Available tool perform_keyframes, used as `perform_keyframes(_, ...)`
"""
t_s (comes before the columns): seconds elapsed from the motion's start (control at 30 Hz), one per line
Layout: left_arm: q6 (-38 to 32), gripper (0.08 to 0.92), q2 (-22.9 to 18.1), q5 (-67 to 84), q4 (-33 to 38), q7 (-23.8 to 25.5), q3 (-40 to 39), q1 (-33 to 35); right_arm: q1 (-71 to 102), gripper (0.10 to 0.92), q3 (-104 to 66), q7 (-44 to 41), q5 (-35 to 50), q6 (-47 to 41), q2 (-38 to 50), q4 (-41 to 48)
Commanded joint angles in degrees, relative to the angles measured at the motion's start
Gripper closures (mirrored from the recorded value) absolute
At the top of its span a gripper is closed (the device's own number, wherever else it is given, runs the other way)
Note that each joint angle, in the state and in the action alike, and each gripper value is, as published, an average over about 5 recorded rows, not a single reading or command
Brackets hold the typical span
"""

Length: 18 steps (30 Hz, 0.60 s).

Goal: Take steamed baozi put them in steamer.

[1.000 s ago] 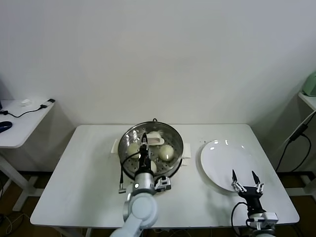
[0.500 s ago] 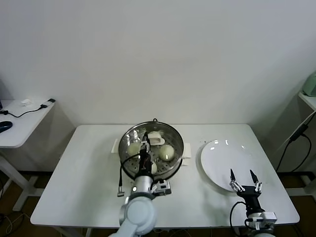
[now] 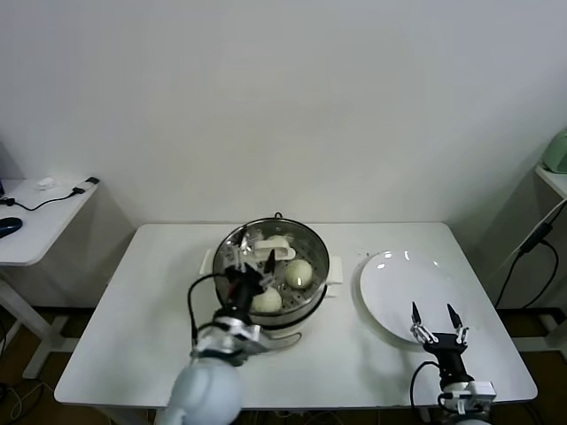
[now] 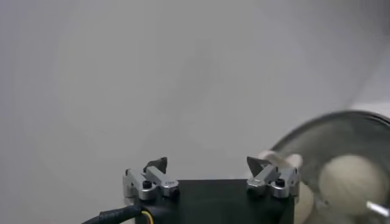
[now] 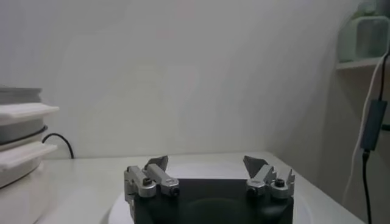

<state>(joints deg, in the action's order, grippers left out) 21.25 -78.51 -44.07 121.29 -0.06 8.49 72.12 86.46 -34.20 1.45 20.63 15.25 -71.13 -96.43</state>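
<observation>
The steamer (image 3: 312, 251), a shiny steel pot on a cream base, stands mid-table. Three steamed baozi lie on its perforated tray, one on the right (image 3: 299, 273), one at the near side (image 3: 267, 300) and one on the left. My left gripper (image 3: 255, 255) hovers open over the pot's near-left part with nothing between its fingers, and hides what lies behind it. In the left wrist view the left gripper (image 4: 207, 165) is empty, with a baozi (image 4: 353, 181) inside the steamer (image 4: 341, 119) off to one side. My right gripper (image 3: 433, 315) rests open and empty at the plate's near edge.
A flat white plate (image 3: 407, 283) lies right of the steamer and also shows under the right gripper (image 5: 206, 163). A white handle-like piece (image 3: 278, 246) sits at the back of the pot. Side tables stand at far left (image 3: 35, 221) and far right.
The left gripper went from shut to open and drew back toward the near-left of the steamer. The near baozi now shows in full. The right arm barely moved.
</observation>
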Motion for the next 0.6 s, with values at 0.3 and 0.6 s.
perform_keyframes(0.3, -28.7, 0.177, 8.7, 64.7, -15.2, -8.4, 27.9, 14.7, -1.0, 0.203, 3.3, 3.3, -0.1, 3.8, 2.2, 1.1)
perform_keyframes(0.6, -37.5, 0.177, 7.5, 58.7, -25.5, -7.3, 24.9, 15.5, -1.6, 0.203, 4.5, 3.6, -0.1, 3.5, 2.2, 2.5)
